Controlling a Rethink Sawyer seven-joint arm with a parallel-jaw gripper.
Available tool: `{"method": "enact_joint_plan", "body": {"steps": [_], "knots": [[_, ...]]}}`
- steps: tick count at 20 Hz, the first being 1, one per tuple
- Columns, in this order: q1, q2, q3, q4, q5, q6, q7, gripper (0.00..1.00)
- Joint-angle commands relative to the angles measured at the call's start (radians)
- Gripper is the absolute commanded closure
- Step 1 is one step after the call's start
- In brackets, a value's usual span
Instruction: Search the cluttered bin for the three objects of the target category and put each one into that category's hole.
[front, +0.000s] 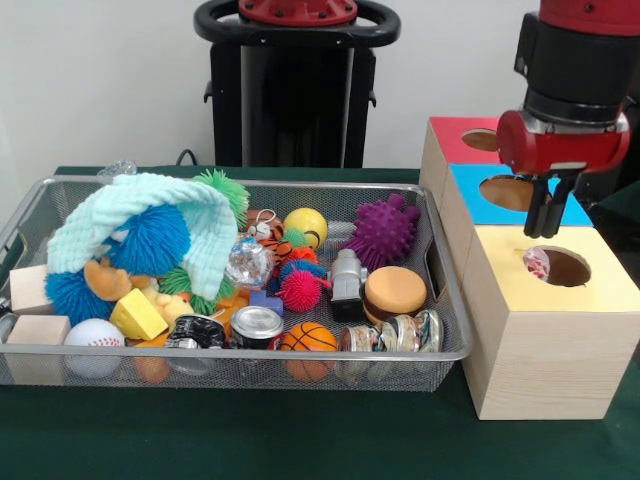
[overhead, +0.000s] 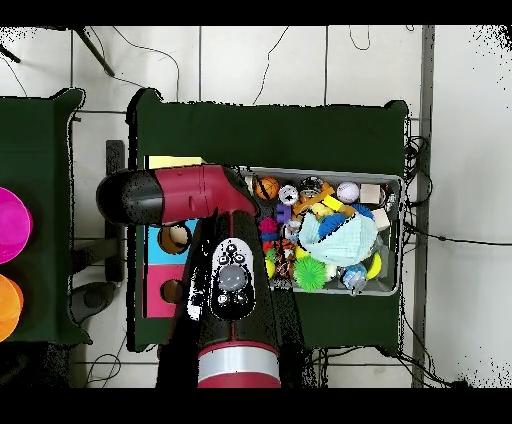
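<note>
The dark green cloth-covered table (front: 300, 445) I work at fills the bottom of the front view, and behind it a plain white wall (front: 100, 80) takes up the upper left. A thin black cable (front: 185, 157) loops just above the table's far edge. From overhead, my table (overhead: 300, 130) sits mid-frame on a pale tiled floor (overhead: 230, 60), with dark cables (overhead: 415, 165) trailing along its right side. At the left edge stands a second green-covered table (overhead: 40, 150) carrying a bright pink round disc (overhead: 10, 225) and, below it, an orange round disc (overhead: 7, 305), both cut off by the frame.
</note>
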Motion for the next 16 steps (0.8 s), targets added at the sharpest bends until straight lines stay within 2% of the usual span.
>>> {"method": "enact_joint_plan", "body": {"steps": [1, 4, 16], "knots": [[-0.006, 0.095, 0.009, 0.051, -0.049, 0.004, 0.102, 1.0], [0.0, 0.079, 0.006, 0.064, -0.04, 0.041, 0.103, 1.0], [0.029, 0.096, 0.004, 0.064, -0.021, -0.011, 0.155, 1.0]]}}
